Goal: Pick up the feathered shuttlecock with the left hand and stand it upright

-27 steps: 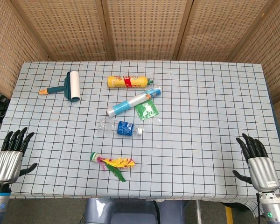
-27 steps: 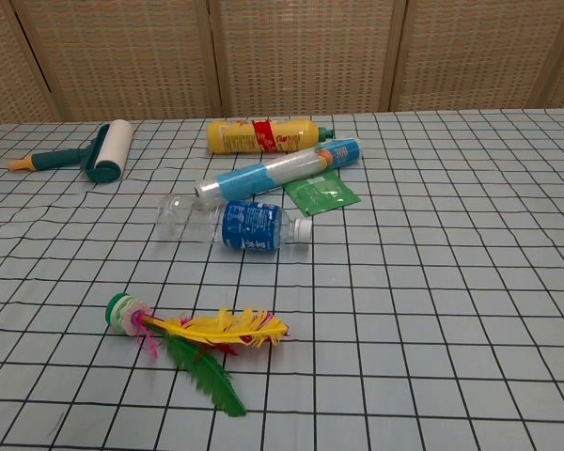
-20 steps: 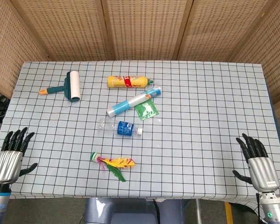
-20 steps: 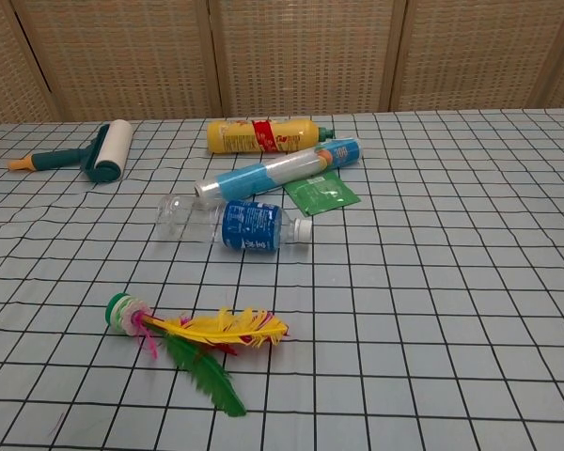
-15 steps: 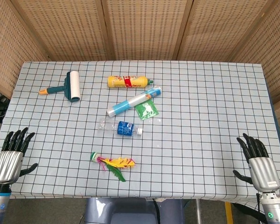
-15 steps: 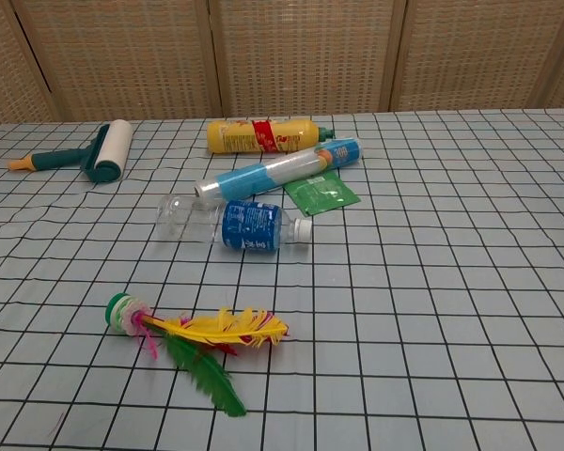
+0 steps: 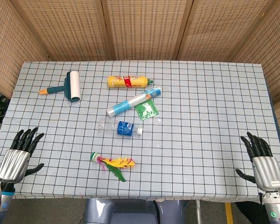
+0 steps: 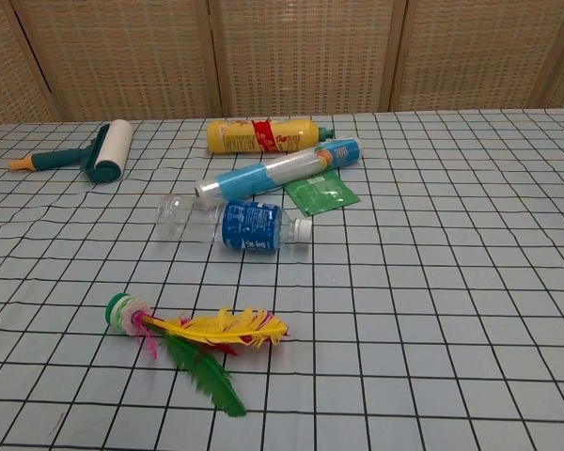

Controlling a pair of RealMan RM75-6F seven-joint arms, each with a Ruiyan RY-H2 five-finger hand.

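The feathered shuttlecock (image 7: 112, 163) (image 8: 193, 340) lies on its side near the table's front edge, green base to the left, yellow, pink and green feathers trailing right. My left hand (image 7: 18, 155) hovers at the front left corner, well left of it, fingers spread and empty. At the front right corner my right hand (image 7: 262, 164) is also open, holding nothing. Neither hand shows in the chest view.
A clear water bottle (image 7: 121, 127) with a blue label lies just behind the shuttlecock. Further back are a blue-and-white tube (image 7: 133, 101), a green packet (image 7: 146, 110), a yellow bottle (image 7: 129, 81) and a lint roller (image 7: 67, 87). The checked tablecloth (image 7: 210, 107) covers the table.
My left hand has shifted slightly right and forward over the table's corner. My right hand has edged a little to the right. The objects have not moved.
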